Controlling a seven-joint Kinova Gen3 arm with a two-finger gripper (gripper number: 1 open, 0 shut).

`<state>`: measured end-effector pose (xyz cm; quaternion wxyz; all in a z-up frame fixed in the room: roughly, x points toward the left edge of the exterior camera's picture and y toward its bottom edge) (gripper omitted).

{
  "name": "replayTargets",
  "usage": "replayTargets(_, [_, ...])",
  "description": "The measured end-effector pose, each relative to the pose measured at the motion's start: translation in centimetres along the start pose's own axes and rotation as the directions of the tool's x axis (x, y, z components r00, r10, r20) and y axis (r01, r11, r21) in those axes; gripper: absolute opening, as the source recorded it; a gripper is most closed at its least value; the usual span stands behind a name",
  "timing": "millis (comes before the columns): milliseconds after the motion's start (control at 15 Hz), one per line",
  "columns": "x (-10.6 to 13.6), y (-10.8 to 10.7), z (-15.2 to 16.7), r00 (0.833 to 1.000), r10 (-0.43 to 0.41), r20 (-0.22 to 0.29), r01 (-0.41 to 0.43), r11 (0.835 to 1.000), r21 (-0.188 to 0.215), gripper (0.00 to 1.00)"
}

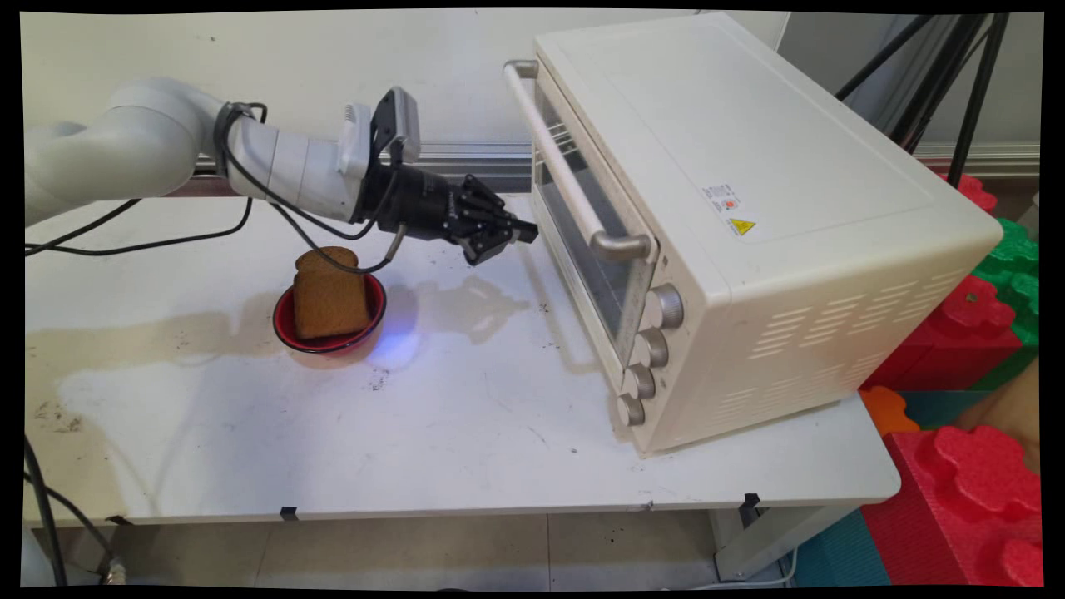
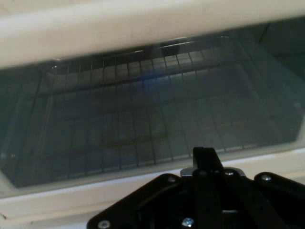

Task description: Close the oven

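The black two-finger gripper, fingers pressed together and empty, points at the cream toaster oven's glass door, beside the toast slice in a red bowl.

Oven door apparently blocking claw

Bread stands in a bowl left of the oven.

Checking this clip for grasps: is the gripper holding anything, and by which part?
Nothing is held. The gripper is shut on nothing, right at the oven door's glass, below the handle.
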<state>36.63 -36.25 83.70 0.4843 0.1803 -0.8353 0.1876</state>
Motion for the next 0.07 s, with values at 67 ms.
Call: replayTargets(67, [0.22,-0.06,0.22,1.000,0.002,-0.003,-0.002,1.000,0.001,0.00])
